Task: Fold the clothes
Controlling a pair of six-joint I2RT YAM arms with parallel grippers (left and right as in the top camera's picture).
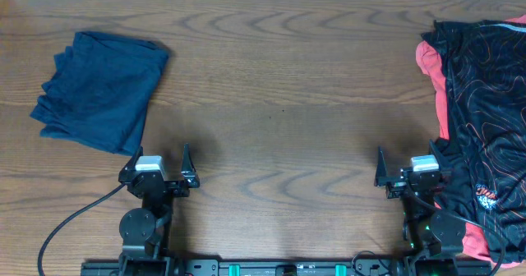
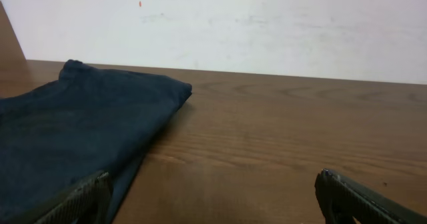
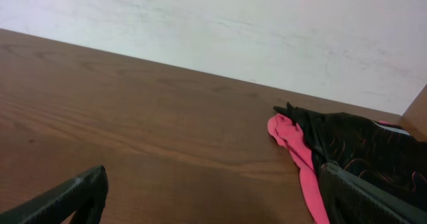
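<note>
A folded dark blue garment [image 1: 100,89] lies at the far left of the wooden table; it also shows in the left wrist view [image 2: 73,134]. A black garment with red line pattern and pink-red lining [image 1: 485,120] lies unfolded along the right edge; it also shows in the right wrist view [image 3: 347,151]. My left gripper [image 1: 159,163] is open and empty near the front edge, just right of the blue garment's near corner [image 2: 213,197]. My right gripper [image 1: 408,167] is open and empty [image 3: 213,197], its right finger beside the black garment's edge.
The brown wooden table [image 1: 279,103] spans the view between the two garments. A white wall [image 2: 267,24] stands behind its far edge. A black cable [image 1: 66,227] trails from the left gripper at the front left.
</note>
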